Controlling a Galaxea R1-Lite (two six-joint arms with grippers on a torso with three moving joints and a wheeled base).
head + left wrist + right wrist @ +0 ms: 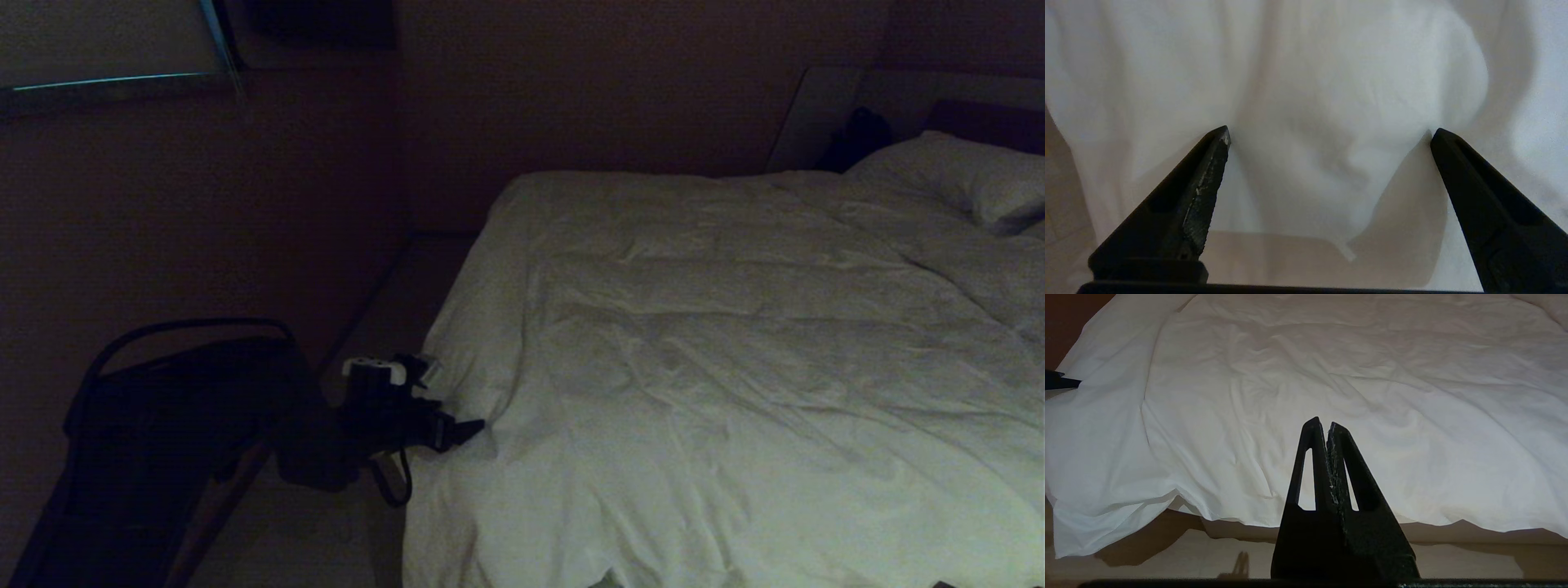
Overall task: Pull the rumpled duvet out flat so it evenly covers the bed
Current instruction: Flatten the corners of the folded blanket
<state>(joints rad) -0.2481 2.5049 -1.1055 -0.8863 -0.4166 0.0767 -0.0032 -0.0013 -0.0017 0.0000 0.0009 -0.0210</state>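
Note:
The white, creased duvet [735, 351] lies spread over the bed, whose dark headboard [992, 118] shows at the far right. My left gripper [461, 429] is at the duvet's left side, where the cloth hangs over the bed's edge. Seen from the left wrist, this gripper [1329, 136] is open wide, its black fingers [1206, 179] against the hanging cloth [1331, 81] and a lower corner of it [1348, 254] between them. The right gripper [1323, 424] is shut and empty, low in front of the duvet's hem [1241, 514].
A white pillow [967, 175] lies at the head of the bed. The dark shape left of the bed is my left arm. A dark wall runs behind, with a pale window [106, 41] at the upper left.

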